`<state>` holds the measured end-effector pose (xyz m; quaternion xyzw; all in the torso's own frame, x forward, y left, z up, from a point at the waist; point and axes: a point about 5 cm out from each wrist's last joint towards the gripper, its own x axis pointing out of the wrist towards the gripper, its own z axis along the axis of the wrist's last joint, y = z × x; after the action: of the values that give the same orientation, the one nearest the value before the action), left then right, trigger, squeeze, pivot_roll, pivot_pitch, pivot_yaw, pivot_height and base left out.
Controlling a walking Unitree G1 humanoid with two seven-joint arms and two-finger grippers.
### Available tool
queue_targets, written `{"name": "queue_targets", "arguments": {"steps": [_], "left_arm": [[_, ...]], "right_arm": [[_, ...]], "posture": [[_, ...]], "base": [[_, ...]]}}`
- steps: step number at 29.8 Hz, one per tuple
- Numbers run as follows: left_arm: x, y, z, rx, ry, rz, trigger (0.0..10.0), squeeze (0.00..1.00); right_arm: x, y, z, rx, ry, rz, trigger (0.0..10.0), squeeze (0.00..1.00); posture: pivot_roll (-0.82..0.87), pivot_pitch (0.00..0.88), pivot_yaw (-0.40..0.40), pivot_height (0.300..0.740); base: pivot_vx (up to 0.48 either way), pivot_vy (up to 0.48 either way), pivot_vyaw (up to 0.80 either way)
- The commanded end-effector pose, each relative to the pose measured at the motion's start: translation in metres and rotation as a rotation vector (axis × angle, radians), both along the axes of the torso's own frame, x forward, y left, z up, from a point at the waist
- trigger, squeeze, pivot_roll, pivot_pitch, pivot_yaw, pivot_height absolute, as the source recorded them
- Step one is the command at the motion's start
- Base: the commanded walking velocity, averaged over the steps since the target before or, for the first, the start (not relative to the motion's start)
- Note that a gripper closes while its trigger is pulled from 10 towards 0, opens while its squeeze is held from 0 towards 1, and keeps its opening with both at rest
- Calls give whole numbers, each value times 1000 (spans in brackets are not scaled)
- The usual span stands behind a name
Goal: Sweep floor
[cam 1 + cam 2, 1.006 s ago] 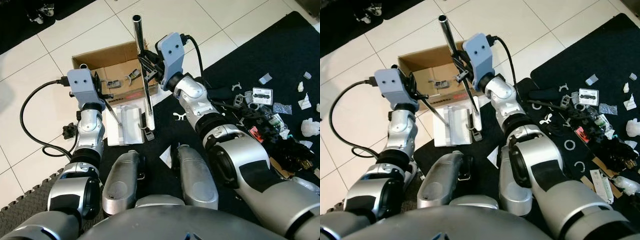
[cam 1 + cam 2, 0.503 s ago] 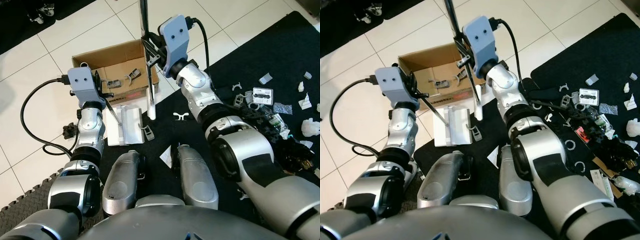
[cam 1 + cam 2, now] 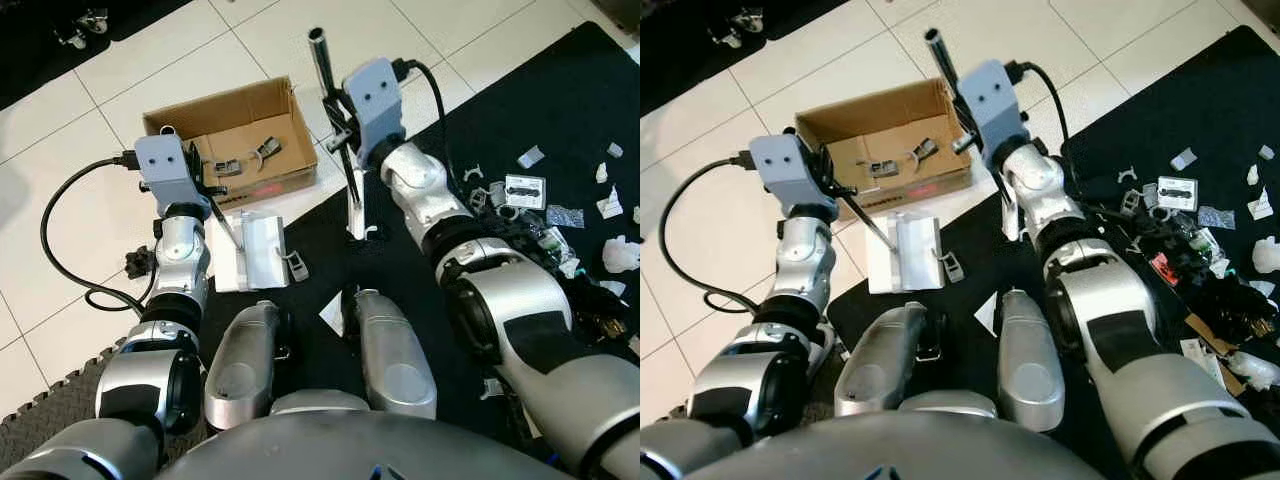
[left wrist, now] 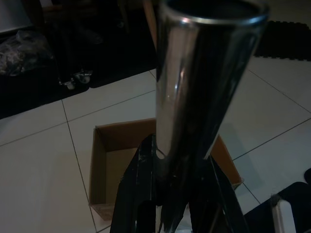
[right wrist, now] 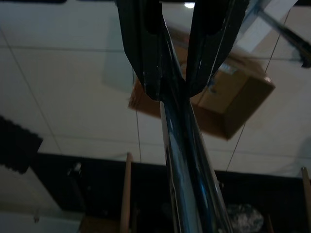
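My right gripper [image 3: 338, 135] is shut on the chrome pole [image 3: 322, 60] of a broom, which stands nearly upright. Its white head [image 3: 356, 215] rests on the black mat [image 3: 560, 90], next to a white plastic clip [image 3: 376, 232]. In the right wrist view the black fingers [image 5: 146, 48] clamp the pole [image 5: 187, 170]. My left gripper [image 3: 207, 190] is shut on the thin metal handle [image 3: 228, 222] of a white dustpan [image 3: 262, 250], which lies on the tiles at the mat's edge. The left wrist view shows that handle [image 4: 194, 87] between the fingers.
An open cardboard box [image 3: 215, 108] with several plastic clips inside stands on the tiles behind the dustpan. Scattered litter [image 3: 520, 190] of clips, packets and paper covers the mat at the right. A black cable [image 3: 60, 250] loops from my left gripper back to my left arm.
My right arm has swung the broom to the right, from in front of the box onto the black mat beside the white clip. The left arm and dustpan have stayed put.
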<state>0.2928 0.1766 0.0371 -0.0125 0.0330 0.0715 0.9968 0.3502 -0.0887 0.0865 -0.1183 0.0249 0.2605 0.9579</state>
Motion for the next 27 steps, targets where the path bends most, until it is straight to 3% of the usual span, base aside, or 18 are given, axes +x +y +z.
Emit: {"name": "queue_targets", "arguments": {"steps": [1, 10, 17, 22, 24, 27], "left_arm": [[-9, 1, -13, -22, 59, 8, 10000, 0], [-12, 1, -16, -16, 65, 10, 10000, 0], [-13, -3, -18, -24, 79, 21, 10000, 0], [-12, -4, -18, -31, 74, 28, 10000, 0], [-13, -4, -18, -31, 74, 29, 10000, 0], [-14, -1, -19, -32, 75, 39, 10000, 0]], "right_arm": [[-3, 2, -6, -23, 21, 8, 10000, 0], [-13, 15, -22, 2, 97, -3, 10000, 0], [-28, 51, -30, 2, 130, 116, 10000, 0], [-40, 90, -24, 30, 114, 248, 10000, 0], [-41, 92, -23, 33, 112, 256, 10000, 0], [-45, 112, -14, 71, 95, 320, 10000, 0]], "posture": [[53, 150, 15, 740], [70, 161, 3, 740], [76, 161, -18, 740], [83, 161, -30, 740], [83, 161, -30, 740], [85, 160, -37, 740]], "base": [[0, 0, 0], [0, 0, 0], [0, 0, 0], [0, 0, 0], [0, 0, 0], [0, 0, 0]]}}
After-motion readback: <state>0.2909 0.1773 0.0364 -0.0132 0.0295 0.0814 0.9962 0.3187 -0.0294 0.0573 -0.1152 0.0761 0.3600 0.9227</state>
